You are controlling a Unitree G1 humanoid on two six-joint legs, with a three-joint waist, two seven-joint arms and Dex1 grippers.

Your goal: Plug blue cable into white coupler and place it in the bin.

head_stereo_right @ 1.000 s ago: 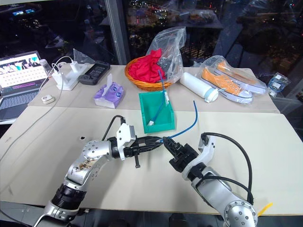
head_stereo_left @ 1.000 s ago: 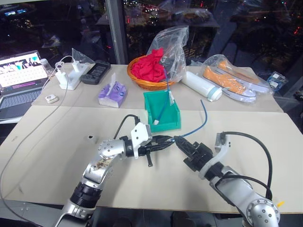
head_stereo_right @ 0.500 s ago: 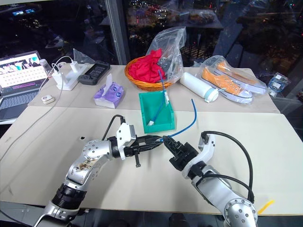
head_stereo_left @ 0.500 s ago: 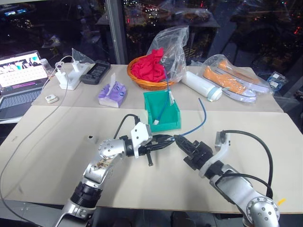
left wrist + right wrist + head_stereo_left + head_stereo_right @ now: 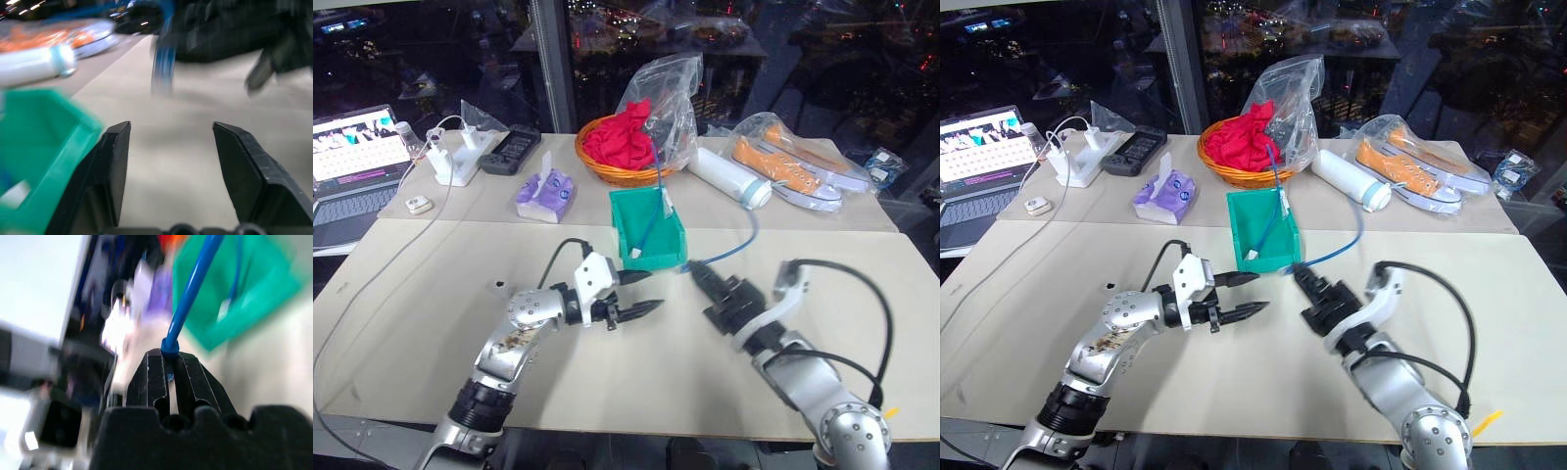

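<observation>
Pinching the blue cable (image 5: 1337, 251) between pressed-together fingers, the right gripper (image 5: 1303, 284) is hovering just near the teal bin (image 5: 1263, 257); the left gripper (image 5: 1246, 295) is hanging spread and empty to its left.

My right claw (image 5: 168, 363) is clamped on the blue cable (image 5: 736, 246) at its end, and the cord arcs up and away behind it. The teal bin (image 5: 649, 233) sits upright on the surface, holding another blue cord with a small white piece.
</observation>
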